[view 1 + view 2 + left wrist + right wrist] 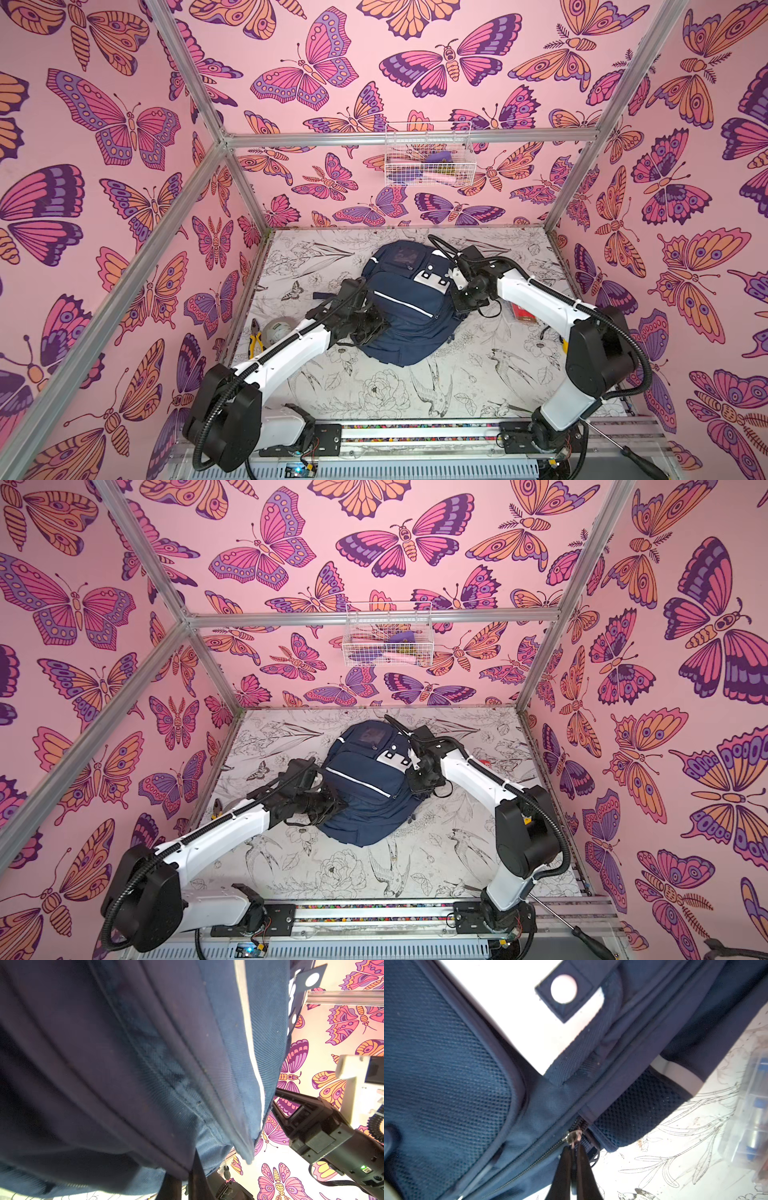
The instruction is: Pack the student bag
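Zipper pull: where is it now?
The zipper pull is pinched in the right gripper, seen in the right wrist view, at the student bag's right edge near the white patch.

left arm (282, 353): reaches in from the near-left base, elbow low, forearm stretched toward the middle  
left hand (187, 1176): fingers closed right up against each other, tips partly hidden  
right arm (536, 291): rises from the near-right base, elbow bent up high, forearm angled back in toward the middle  
right wrist (476, 291): tipped downward  
right hand (572, 1147): fingers pinched tight on a zip pull (573, 1136)
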Robot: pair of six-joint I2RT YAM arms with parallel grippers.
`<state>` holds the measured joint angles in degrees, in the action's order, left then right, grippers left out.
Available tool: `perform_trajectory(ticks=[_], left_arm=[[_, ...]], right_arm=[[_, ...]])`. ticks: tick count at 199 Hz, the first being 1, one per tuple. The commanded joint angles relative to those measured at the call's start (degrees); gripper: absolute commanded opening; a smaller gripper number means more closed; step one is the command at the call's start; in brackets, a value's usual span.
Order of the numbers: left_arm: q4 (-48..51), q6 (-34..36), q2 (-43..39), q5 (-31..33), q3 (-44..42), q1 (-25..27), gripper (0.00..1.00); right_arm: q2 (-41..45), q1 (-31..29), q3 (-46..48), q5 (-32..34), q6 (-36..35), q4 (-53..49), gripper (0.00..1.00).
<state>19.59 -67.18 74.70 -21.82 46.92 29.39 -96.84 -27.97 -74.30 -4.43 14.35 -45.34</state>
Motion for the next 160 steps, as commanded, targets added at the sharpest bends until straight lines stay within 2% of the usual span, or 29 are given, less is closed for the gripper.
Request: perform_trajectory(ticks=[1, 22, 52, 71, 80, 103, 115, 137, 140, 160], left_arm=[[1.2, -1.1, -1.2, 2.1, -1.0, -0.2, 0.00], [1.1, -1.2, -1.2, 2.0, -1.0, -0.2, 0.00], [1.0, -1.4, -1.2, 1.9, -1.1, -0.2, 0.00], [0.9, -1.5, -1.2, 1.9, -1.2, -0.1, 0.00], [0.9, -1.6, -1.1, 2.0, -1.4, -0.1, 0.00], [0.9, -1.7, -1.2, 1.8, -1.8, -0.2, 0.00], [0.9, -1.3, -1.2, 1.2, -1.5, -0.2, 0.00], [0.9, -0.7, -1.1, 0.8, -0.7, -0.2, 0.27], [1.0, -0.5, -3.1, 0.9, -0.5, -0.2, 0.30], [1.9, 2.2, -4.2, 0.9, 1.2, -0.2, 0.42]], right_arm=[[2.0, -0.6, 2.0, -2.2, 1.0, -3.3, 0.00], [2.8, -0.6, 2.9, 0.4, 2.3, -2.8, 0.00], [2.8, -0.6, 2.1, -5.0, 3.1, -1.6, 0.00], [3.4, -0.7, 2.7, -4.4, 4.6, -0.8, 0.01], [3.5, -0.6, 2.7, -2.9, 5.0, -1.1, 0.06], [4.4, -0.6, 1.7, 0.7, 5.2, -2.7, 0.30], [5.9, -0.6, 0.7, 2.5, 5.6, -3.4, 0.38], [8.8, -0.6, -2.9, 8.3, 8.0, -6.6, 0.45], [9.0, -0.6, -3.6, 9.3, 8.4, -7.2, 0.46], [10.2, -0.7, -6.8, 10.1, 11.5, -9.7, 0.47]])
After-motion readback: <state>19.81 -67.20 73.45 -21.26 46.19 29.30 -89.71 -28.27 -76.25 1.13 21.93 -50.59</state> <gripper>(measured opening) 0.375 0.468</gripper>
